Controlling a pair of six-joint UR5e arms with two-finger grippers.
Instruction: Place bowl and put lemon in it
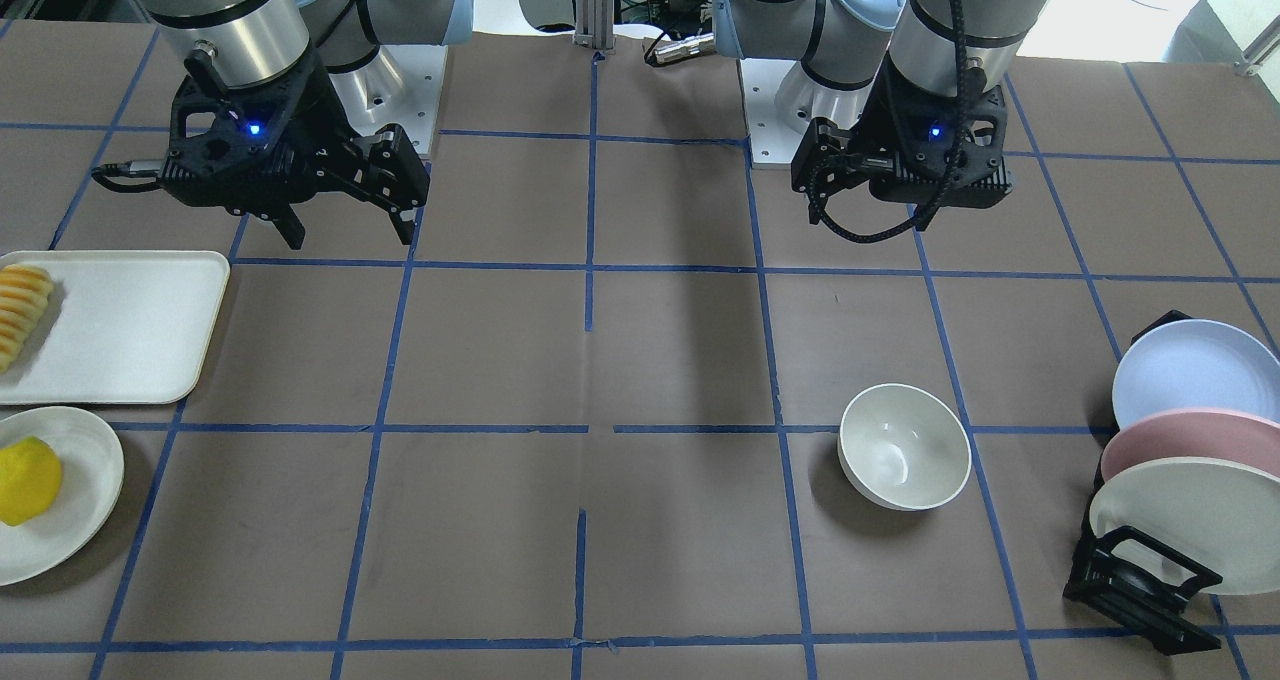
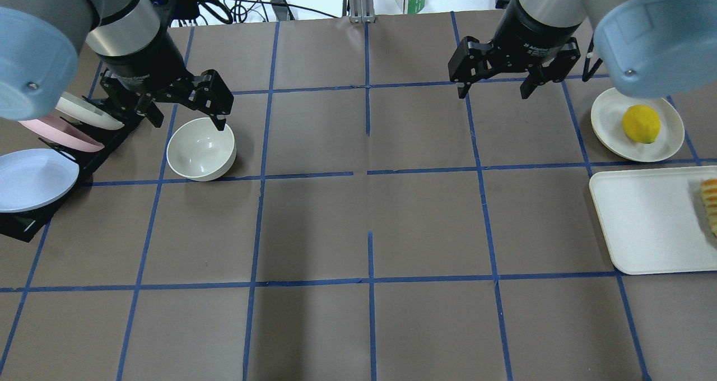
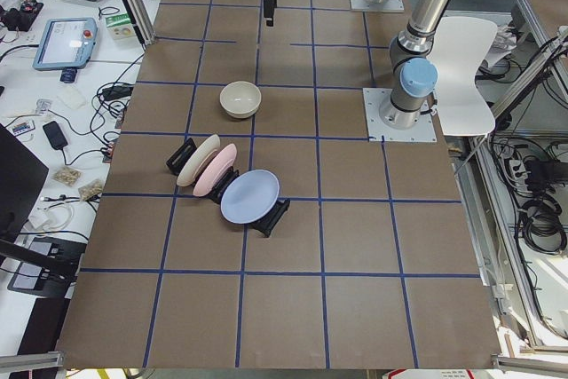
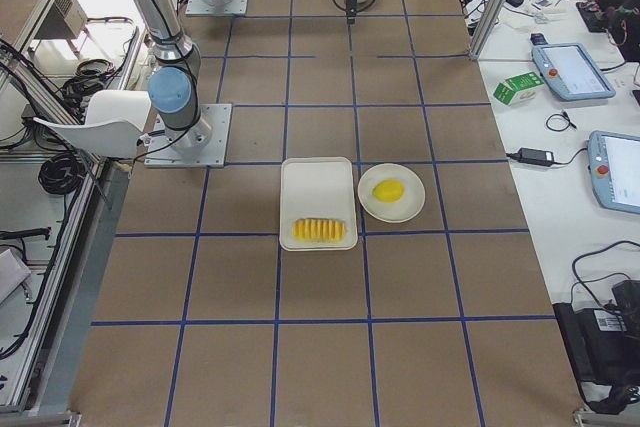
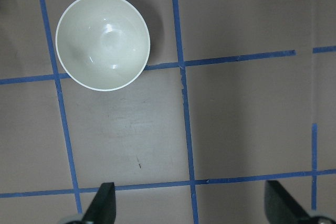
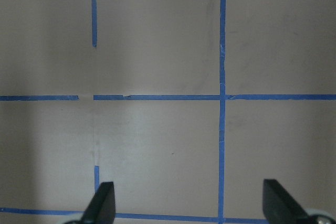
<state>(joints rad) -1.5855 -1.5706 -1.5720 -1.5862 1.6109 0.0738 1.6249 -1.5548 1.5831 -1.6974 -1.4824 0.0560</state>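
Bright yellow oval lemon (image 1: 28, 480) sits on a round white plate (image 1: 85, 460), right side; it looks firm, so pinch its middle. Small cream-white bowl (image 1: 905, 446) stands left, likely slippery, breakable. Robot's left fingers (image 5: 102, 205) and right fingers (image 6: 102, 203) are spread, empty.

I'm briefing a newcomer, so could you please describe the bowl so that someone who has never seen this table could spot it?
Find the black plate rack at the table's end on the robot's left. Beside it, directly on the tabletop, stands the bowl. It is deep, round, cream-white and empty, unlike the flat plates leaning in the rack.
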